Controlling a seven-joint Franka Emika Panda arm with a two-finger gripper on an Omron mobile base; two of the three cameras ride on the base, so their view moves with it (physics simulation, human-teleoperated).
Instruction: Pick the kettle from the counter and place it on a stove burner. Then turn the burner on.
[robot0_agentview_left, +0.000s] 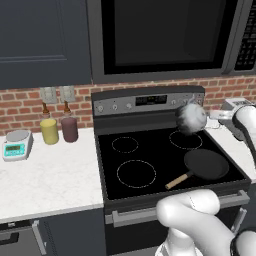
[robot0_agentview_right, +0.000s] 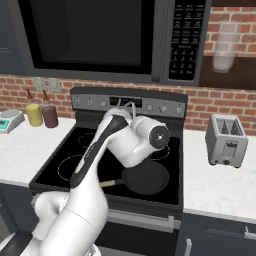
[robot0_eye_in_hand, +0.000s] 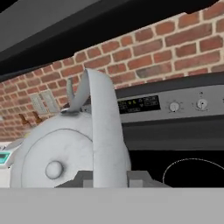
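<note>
The silvery-grey mottled kettle (robot0_agentview_left: 190, 118) hangs in the air above the cooktop's back right ring (robot0_agentview_left: 186, 140), clear of the glass. My gripper (robot0_agentview_left: 206, 118) reaches in from the right and is shut on the kettle's arched handle (robot0_eye_in_hand: 103, 127). In the hand view the kettle (robot0_eye_in_hand: 54, 153) shows its knobbed lid, and the handle band runs down between my gripper's (robot0_eye_in_hand: 110, 179) fingertips. The large stove burner (robot0_agentview_left: 136, 173) at the front left is bare. In the right base view my own arm covers most of the kettle.
A black frying pan (robot0_agentview_left: 206, 164) with a wooden handle sits on the front right burner. Knobs line the stove's back panel (robot0_agentview_left: 125, 105). Yellow bottle (robot0_agentview_left: 49, 131), maroon bottle (robot0_agentview_left: 69, 129) and a scale (robot0_agentview_left: 17, 144) stand on the left counter (robot0_agentview_left: 50, 175). A toaster (robot0_agentview_right: 227, 140) stands on the right counter.
</note>
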